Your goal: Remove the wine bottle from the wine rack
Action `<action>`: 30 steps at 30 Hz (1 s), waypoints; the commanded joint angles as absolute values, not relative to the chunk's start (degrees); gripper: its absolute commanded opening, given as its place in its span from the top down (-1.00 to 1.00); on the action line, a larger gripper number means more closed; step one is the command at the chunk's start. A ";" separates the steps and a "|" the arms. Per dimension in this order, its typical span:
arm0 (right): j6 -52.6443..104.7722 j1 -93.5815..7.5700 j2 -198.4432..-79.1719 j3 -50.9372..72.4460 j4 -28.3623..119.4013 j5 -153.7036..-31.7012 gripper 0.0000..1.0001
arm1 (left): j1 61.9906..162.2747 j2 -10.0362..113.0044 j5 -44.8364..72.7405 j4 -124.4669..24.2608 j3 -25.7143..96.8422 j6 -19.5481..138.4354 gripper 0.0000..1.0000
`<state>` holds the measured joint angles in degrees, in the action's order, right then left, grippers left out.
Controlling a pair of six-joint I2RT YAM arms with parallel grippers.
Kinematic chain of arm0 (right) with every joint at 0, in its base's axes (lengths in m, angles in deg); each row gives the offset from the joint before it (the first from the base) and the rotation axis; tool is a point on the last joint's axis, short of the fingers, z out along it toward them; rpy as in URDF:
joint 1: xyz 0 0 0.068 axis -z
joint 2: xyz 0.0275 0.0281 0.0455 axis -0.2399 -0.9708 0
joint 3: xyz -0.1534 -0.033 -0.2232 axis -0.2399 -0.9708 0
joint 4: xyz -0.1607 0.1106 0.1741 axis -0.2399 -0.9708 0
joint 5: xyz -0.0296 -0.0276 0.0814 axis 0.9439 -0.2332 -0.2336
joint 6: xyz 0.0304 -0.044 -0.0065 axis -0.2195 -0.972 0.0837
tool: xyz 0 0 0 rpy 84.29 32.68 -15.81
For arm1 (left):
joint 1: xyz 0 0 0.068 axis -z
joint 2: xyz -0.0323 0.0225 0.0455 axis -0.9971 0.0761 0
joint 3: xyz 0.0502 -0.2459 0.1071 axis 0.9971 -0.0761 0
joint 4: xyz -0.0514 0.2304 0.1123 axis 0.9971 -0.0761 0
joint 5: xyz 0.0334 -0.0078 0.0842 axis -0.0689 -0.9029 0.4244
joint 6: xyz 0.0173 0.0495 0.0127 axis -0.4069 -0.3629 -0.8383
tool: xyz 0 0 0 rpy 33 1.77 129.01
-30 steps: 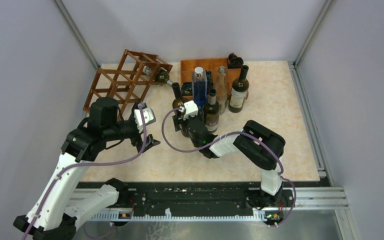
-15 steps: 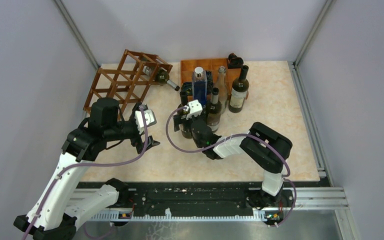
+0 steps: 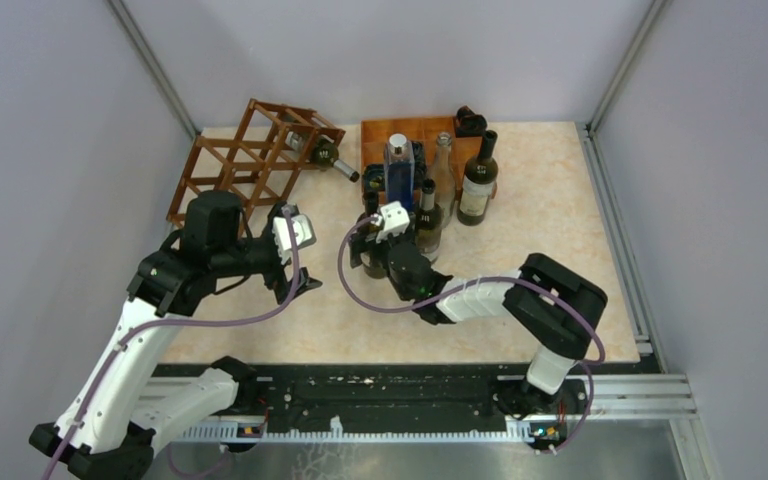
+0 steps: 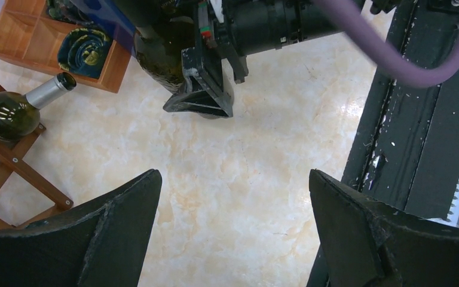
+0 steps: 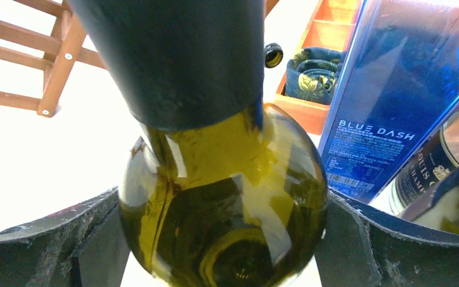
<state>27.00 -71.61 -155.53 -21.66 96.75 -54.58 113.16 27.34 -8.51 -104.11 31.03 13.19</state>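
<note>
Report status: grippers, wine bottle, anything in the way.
Left gripper open, above the table. Right gripper open around green wine bottle, upright, clear of wine rack. Blue Dash bottle and dark bottle close beside it.

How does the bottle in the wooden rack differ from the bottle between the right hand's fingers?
The rack bottle lies on its side in the rack, untouched; the other bottle is upright between the right hand's open fingers. The rack bottle's neck is silver, the other bottle's black. Both are dark green glass.

glossy olive-green glass wine bottle point(image 5: 227, 197), matt reddish wooden wine rack point(image 3: 243, 162) and a smooth, faintly shiny marble-patterned counter point(image 3: 560, 250).
</note>
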 commanded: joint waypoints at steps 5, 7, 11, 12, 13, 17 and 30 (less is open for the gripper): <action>27.95 -73.14 -145.49 -21.32 94.31 -52.20 -0.97 | 113.04 27.74 -10.22 -103.72 33.24 12.62 -0.97; 27.93 -73.43 -143.76 -21.24 93.58 -51.12 -0.97 | 113.05 28.02 -10.32 -103.79 33.45 12.62 -0.97; 27.52 -74.71 -139.33 -22.48 93.07 -49.31 -0.97 | 112.98 28.73 -10.18 -104.05 34.28 12.93 -0.97; 27.51 -75.23 -137.98 -23.01 92.48 -48.62 -0.97 | 113.03 28.79 -10.17 -104.16 34.56 13.15 -0.97; 27.72 -75.78 -136.58 -23.71 91.53 -48.21 -0.97 | 113.00 28.93 -10.11 -104.27 34.70 13.37 -0.97; 33.68 -77.36 -130.00 -27.83 83.96 -49.03 -0.97 | 113.04 29.62 -9.72 -104.35 34.86 13.40 -0.97; 52.79 -77.60 -128.75 -40.43 81.16 -71.87 0.04 | 111.76 35.10 -1.34 -98.77 31.78 3.85 -0.95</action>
<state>48.26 -77.41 -124.53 -40.76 74.56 -60.68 113.05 33.44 -5.80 -103.14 33.09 10.54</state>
